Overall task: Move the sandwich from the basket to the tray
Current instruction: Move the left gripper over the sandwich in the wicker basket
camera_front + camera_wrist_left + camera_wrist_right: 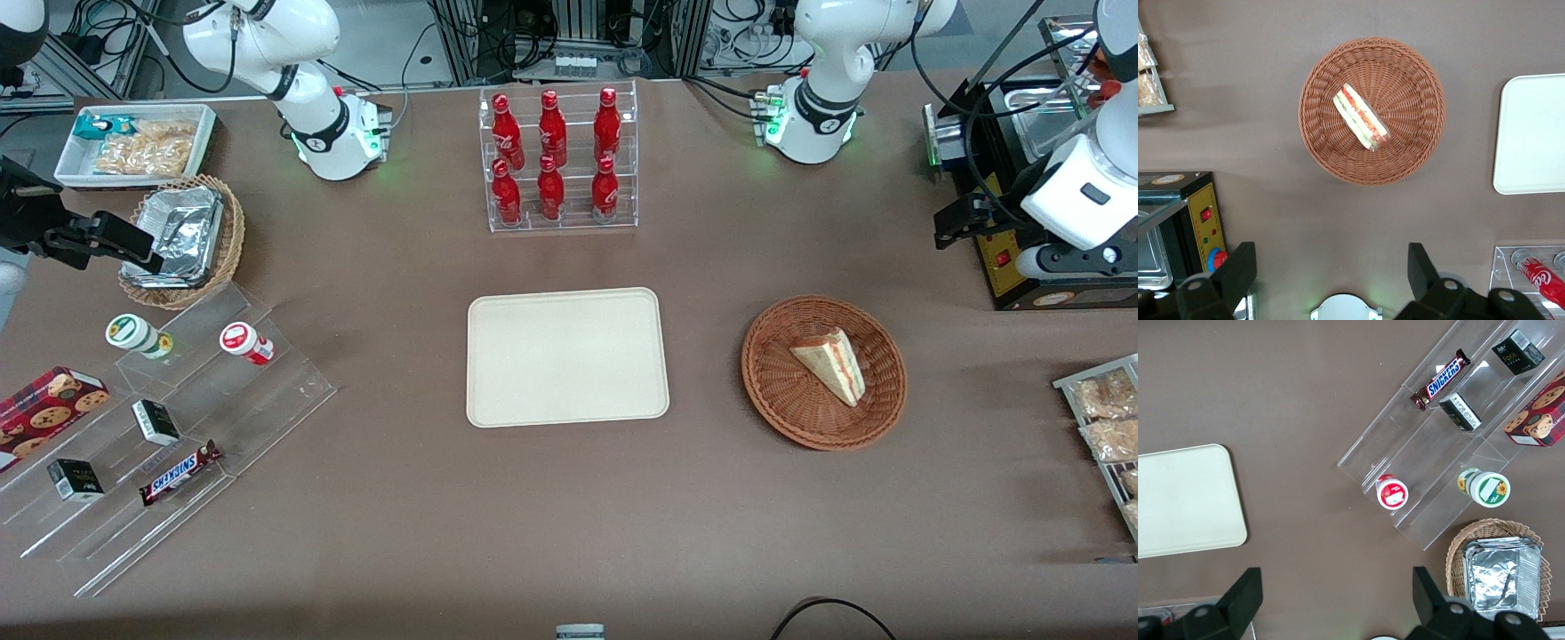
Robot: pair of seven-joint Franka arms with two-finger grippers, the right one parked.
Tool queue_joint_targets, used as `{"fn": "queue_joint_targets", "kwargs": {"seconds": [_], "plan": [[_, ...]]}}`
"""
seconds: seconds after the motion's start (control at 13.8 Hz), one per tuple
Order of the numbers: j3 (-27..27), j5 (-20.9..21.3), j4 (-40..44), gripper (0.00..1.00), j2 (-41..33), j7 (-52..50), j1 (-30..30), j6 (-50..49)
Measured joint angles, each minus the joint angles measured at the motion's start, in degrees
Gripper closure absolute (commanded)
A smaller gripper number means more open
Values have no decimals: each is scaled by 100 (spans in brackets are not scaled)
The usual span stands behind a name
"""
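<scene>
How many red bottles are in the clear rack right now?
6 red bottles in the clear rack: three on its upper row, three on the lower row nearer the tray. None looks hidden. The gripper hangs open, high above the table near the basket.

"SNICKERS" reads on the brown candy bar [180, 472] lying on the clear stepped stand [169, 444] toward the parked arm's end of the tabletop. "Coca-Cola" script marks a red bottle [1543, 279].
</scene>
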Motion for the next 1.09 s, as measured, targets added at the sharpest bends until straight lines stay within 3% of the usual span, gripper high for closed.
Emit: {"fn": "queue_joint_targets", "kwargs": {"seconds": [0.51, 1.09], "plan": [[0, 8, -194, 0, 362, 3, 1, 394], [-19, 10, -2102, 0, 604, -26, 0, 2696]]}}
